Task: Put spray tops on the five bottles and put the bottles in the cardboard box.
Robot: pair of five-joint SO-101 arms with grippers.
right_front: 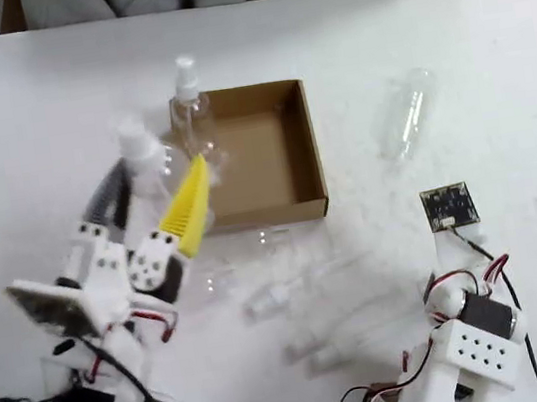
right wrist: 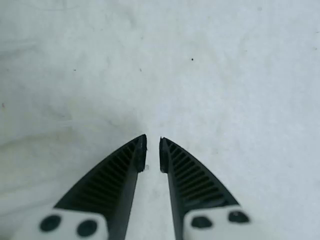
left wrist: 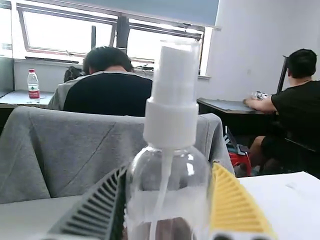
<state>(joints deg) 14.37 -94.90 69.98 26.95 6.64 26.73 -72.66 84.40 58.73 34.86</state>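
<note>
A clear bottle (left wrist: 167, 180) with a white spray top (left wrist: 171, 95) stands upright between the grey and yellow fingers of my left gripper (left wrist: 167, 212), which is shut on it. From above, that gripper (right_front: 158, 169) holds the bottle (right_front: 143, 154) just left of the cardboard box (right_front: 294, 200). A second topped bottle (right_front: 190, 101) stands at the box's far left corner. A bare bottle (right_front: 407, 114) lies to the right of the box. My right gripper (right wrist: 152, 152) points down at the bare white table, its black fingers nearly touching with nothing between them.
Several clear bottles and spray parts (right_front: 292, 288) lie in front of the box, faint against the white table (right_front: 488, 47). The right arm's body (right_front: 471, 338) sits at the near right. A grey chair back (left wrist: 60, 150) stands beyond the table's far edge.
</note>
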